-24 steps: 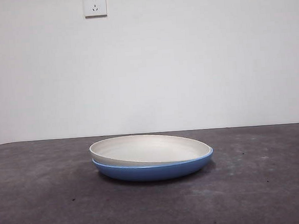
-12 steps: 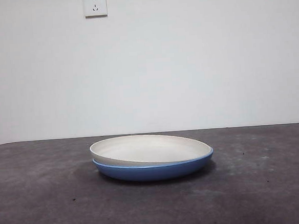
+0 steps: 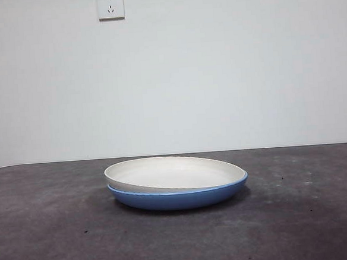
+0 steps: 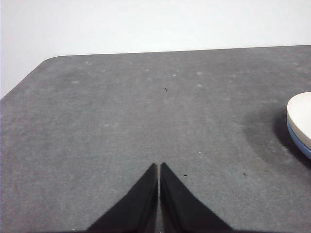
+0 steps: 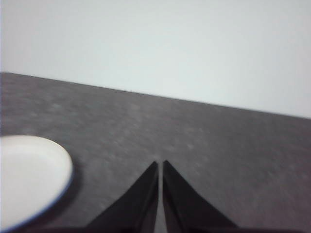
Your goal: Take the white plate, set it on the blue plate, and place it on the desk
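Observation:
The white plate [image 3: 175, 172] lies nested in the blue plate [image 3: 178, 198] on the desk [image 3: 50, 234], slightly tilted, its left rim a little higher. Both also show in the left wrist view, the white plate [image 4: 302, 116] over the blue plate's rim [image 4: 297, 141], and in the right wrist view, the white plate [image 5: 26, 177] with a thin blue edge [image 5: 53, 203]. My left gripper [image 4: 159, 167] is shut and empty above bare desk, apart from the plates. My right gripper [image 5: 160, 165] is shut and empty, apart from the plates on the other side. Neither gripper shows in the front view.
A white wall with a socket [image 3: 110, 4] stands behind the desk. The desk's rounded far corner [image 4: 46, 63] shows in the left wrist view.

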`<state>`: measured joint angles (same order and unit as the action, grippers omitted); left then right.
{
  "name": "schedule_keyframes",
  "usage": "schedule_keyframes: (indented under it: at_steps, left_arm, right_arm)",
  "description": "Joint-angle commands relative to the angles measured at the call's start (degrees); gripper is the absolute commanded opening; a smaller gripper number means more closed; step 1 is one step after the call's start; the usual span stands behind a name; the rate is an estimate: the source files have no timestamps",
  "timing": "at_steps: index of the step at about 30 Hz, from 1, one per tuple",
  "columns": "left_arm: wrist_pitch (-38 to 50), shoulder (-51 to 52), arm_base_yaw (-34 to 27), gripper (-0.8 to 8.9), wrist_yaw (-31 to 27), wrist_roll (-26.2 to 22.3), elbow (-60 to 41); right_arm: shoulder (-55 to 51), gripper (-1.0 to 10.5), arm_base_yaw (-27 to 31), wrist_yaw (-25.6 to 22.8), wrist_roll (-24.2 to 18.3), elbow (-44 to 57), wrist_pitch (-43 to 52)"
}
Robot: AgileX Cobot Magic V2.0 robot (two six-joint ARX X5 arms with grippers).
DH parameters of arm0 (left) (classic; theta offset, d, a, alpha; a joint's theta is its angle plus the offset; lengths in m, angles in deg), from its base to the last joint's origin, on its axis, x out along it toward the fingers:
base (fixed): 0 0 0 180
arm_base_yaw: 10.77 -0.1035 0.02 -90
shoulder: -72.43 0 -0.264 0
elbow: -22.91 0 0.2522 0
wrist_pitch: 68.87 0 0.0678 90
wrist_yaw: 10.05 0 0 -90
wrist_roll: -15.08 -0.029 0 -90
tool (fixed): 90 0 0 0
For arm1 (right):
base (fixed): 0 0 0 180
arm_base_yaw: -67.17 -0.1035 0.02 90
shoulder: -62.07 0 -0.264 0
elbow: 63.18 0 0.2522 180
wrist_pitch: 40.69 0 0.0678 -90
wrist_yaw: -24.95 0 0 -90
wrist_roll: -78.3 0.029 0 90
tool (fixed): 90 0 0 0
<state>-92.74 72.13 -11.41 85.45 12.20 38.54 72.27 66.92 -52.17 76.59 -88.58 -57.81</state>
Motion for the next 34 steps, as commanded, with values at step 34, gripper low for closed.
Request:
schedule_keyframes:
  at_steps: [34]
  left_arm:
    - [-0.5, 0.1, -0.1, 0.09, -0.1, 0.4, -1.2]
  right_arm:
    - [-10.0, 0.1, 0.4, -5.9, 4.6, 11.0, -5.7]
